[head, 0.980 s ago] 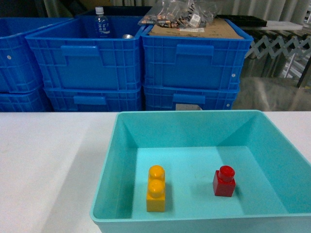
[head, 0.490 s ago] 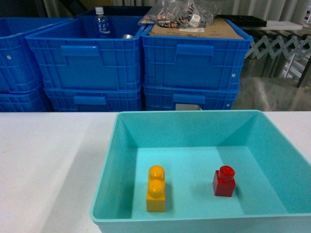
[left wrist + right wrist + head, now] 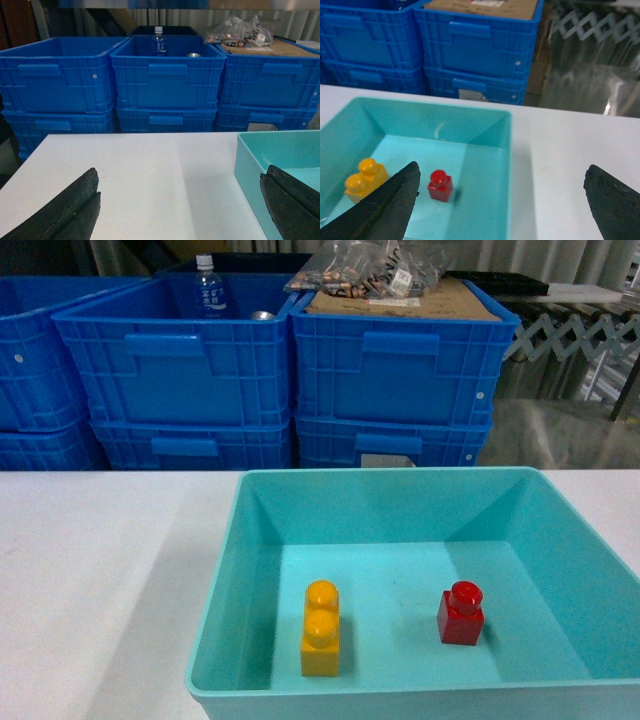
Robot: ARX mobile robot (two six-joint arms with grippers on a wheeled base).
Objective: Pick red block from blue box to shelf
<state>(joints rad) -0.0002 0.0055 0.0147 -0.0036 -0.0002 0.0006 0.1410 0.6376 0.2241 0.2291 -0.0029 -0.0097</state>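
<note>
- The desk is white, and behind it dark blue crates stand stacked; the shelf is not in any view, so I cannot tell which way it lies.
- The blue box sits on the desk toward its right side, and neither arm shows in the head view.
- The right gripper hangs above the box's right part with its jaws spread wide and nothing between them; one finger shows over the box floor, the other over bare desk to the right of the rim.
- The left gripper is likewise released and empty, over bare desk to the left of the box; only the box's left part shows at its right finger.
- The yellow block lies on the box floor left of centre, its two studs lined up front to back.
- The red block stands upright on the box floor, right of the yellow block and well apart from it.
- From the right wrist the red block lies below and to the left of the gripper's midline, just beside the left finger; it is cube-shaped, so no axis matters, and I judge the right arm the nearer one, needing a shift left and down.
</note>
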